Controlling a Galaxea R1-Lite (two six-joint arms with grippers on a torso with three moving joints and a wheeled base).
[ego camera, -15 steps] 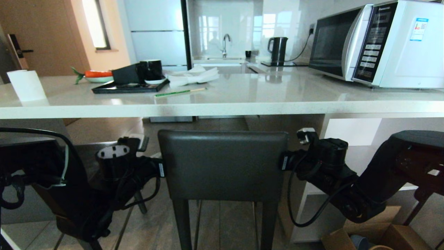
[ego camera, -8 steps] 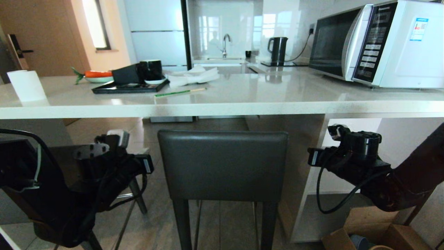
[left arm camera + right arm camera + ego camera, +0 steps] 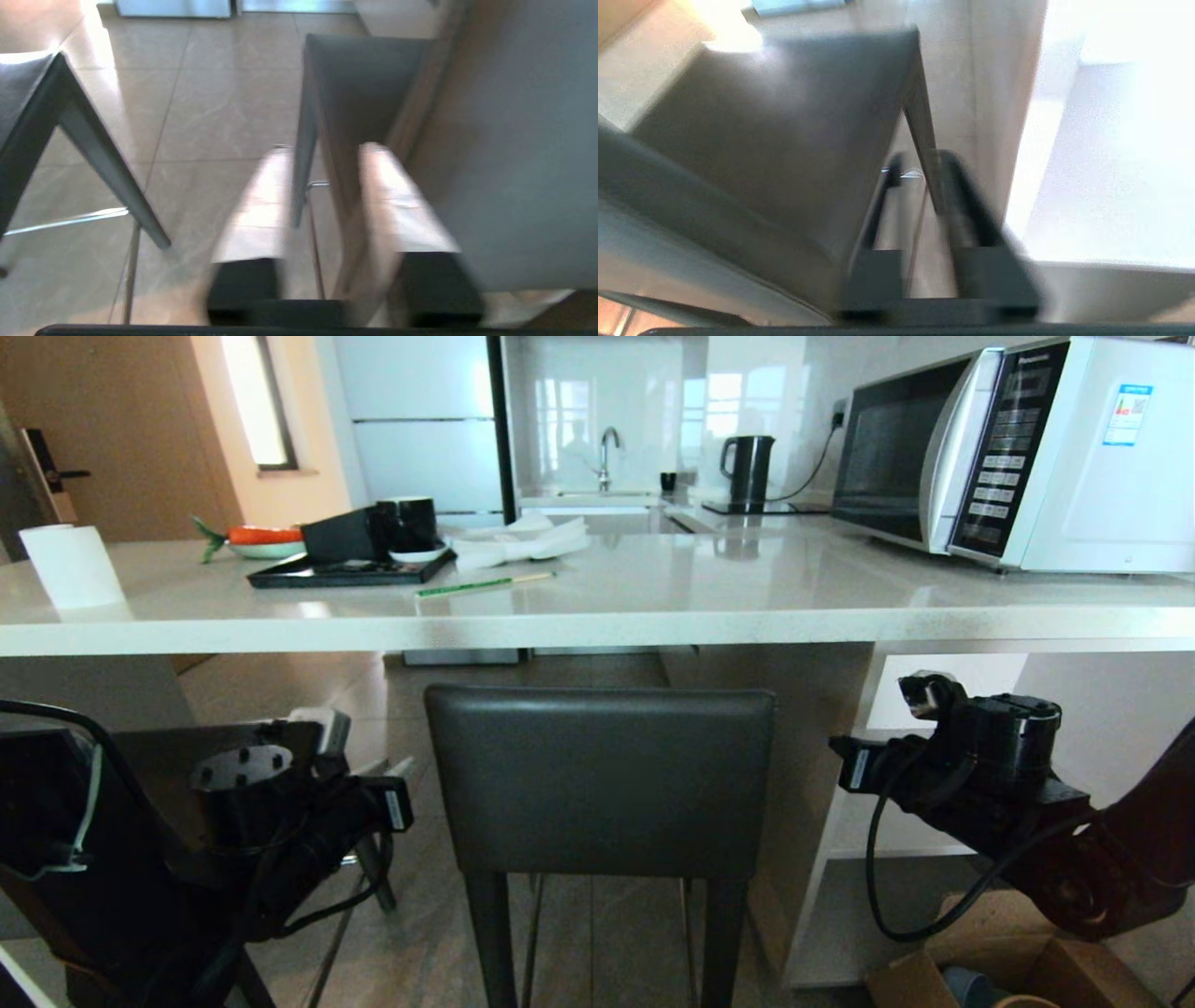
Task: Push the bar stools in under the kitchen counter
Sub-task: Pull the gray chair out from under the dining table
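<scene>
- The stool (image 3: 599,782) stands centred in front of the robot, its dark backrest facing the camera just below the thick front edge of the table (image 3: 597,633); the seat looks already well under the slab.
- The left gripper (image 3: 400,798) hangs just off the backrest's left edge, not touching. Its fingers (image 3: 261,205) stand apart with nothing between them.
- The right gripper (image 3: 845,765) sits off the backrest's right edge with a wider gap to it. Its fingers (image 3: 966,219) also show a gap and hold nothing.
- The backrest's long axis runs left to right, squarely between the two grippers, so the left one is the nearer.
- A second stool (image 3: 60,135) shows to the robot's left, well apart from the first. Judging by the task, that one likely comes next, and the left arm is closer to it.
</scene>
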